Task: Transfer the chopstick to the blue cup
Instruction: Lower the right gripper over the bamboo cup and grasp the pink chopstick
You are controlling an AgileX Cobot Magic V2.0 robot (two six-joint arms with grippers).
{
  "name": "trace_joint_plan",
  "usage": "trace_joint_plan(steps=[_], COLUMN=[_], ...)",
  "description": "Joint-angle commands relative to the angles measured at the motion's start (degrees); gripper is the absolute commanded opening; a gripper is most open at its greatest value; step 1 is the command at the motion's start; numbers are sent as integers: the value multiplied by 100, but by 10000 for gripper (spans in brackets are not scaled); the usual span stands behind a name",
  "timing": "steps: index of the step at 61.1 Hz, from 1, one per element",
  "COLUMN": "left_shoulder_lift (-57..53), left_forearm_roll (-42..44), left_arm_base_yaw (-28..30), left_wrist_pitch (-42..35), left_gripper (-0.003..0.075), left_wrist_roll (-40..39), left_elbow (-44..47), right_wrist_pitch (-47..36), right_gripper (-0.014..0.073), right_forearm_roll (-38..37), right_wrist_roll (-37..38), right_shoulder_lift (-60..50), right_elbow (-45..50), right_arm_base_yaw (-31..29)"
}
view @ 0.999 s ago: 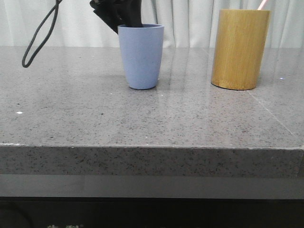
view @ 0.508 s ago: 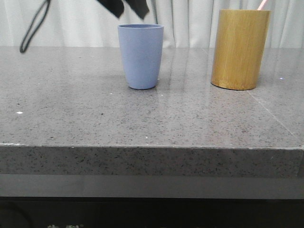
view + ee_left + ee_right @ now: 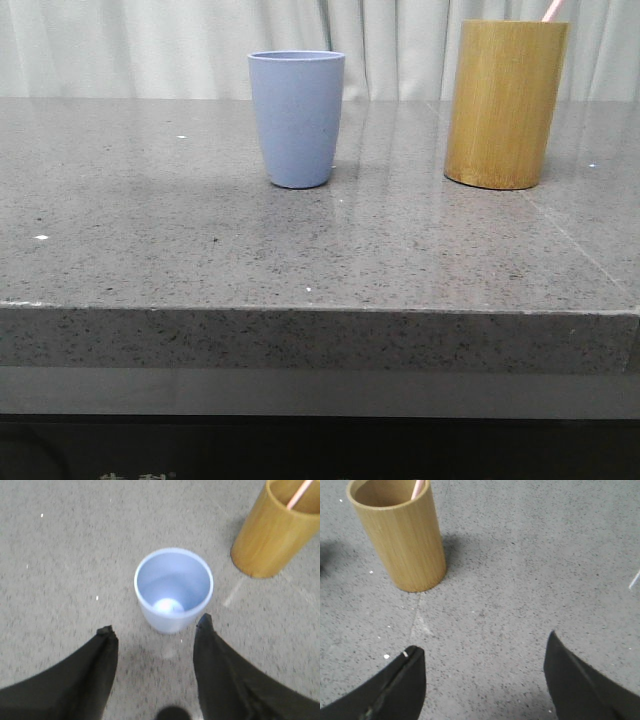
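Note:
The blue cup (image 3: 297, 118) stands upright on the grey stone table, left of centre. In the left wrist view the blue cup (image 3: 173, 588) is empty. A pink chopstick (image 3: 551, 10) sticks out of the yellow-brown bamboo holder (image 3: 505, 103) at the right; the chopstick (image 3: 300, 492) also shows in the left wrist view and the chopstick (image 3: 418, 487) in the right wrist view. My left gripper (image 3: 155, 625) is open and empty, above and just short of the cup. My right gripper (image 3: 481, 646) is open and empty over bare table, apart from the holder (image 3: 402, 532). Neither gripper shows in the front view.
The table's front edge (image 3: 320, 312) runs across the front view. A white curtain (image 3: 150, 45) hangs behind the table. A seam line (image 3: 417, 611) in the stone runs from the bamboo holder's base.
My left gripper and its cable have risen from the mouth of the blue cup and left the front view. The cup and the bamboo holder have not moved.

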Motion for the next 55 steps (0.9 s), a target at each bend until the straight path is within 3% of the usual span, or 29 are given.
trace_joint_plan(steps=[1, 14, 26, 55], left_shoulder_lift=[-747, -1565, -1897, -1950], left_forearm_roll=[-92, -419, -572, -572], left_arm_base_yaw=[22, 22, 10, 10], left_wrist_pitch=[-655, -692, -657, -875], left_gripper=[356, 356, 356, 356], left_wrist_roll=[0, 0, 0, 0], left_elbow=[563, 1554, 1749, 1749], right_wrist_pitch=[-551, -1301, -1676, -1761], right_gripper=[519, 519, 519, 519], right_forearm_roll=[225, 811, 1294, 2206], right_wrist_roll=[-63, -104, -71, -71], right_shoulder_lift=[6, 137, 777, 3169], right_elbow=[-196, -202, -491, -2758], right_arm_base_yaw=[-4, 2, 2, 2])
